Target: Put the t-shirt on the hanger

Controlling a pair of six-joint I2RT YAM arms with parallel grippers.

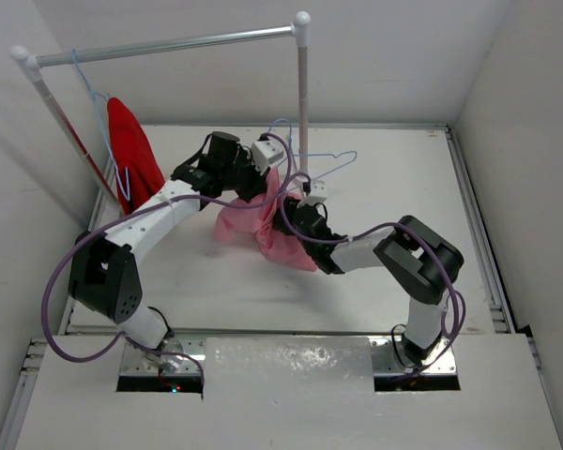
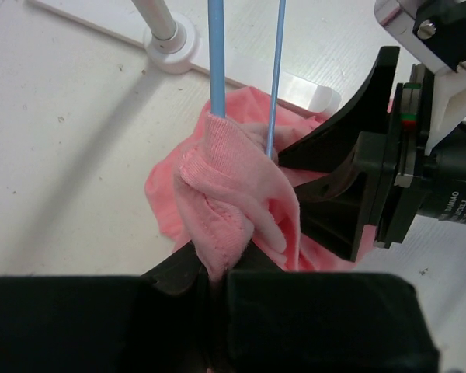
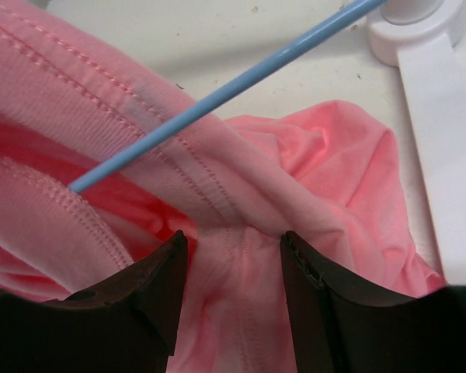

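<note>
Jaws of the left gripper (image 2: 216, 272) pinch shut on the pink t-shirt (image 1: 253, 230); right gripper (image 3: 233, 249) jaws stand apart astride a fold. One hanger (image 3: 241, 83) enters the shirt, pointing toward 1 o'clock; only the top view shows one red garment (image 1: 136, 150) at 10 o'clock

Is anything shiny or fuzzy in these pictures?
Top view: glare on the shiny panel between the arm bases. Left wrist view: the t-shirt is sharp, the bottom nearly black. Right wrist view: the hanger wire looks crisp, stitching too.
</note>
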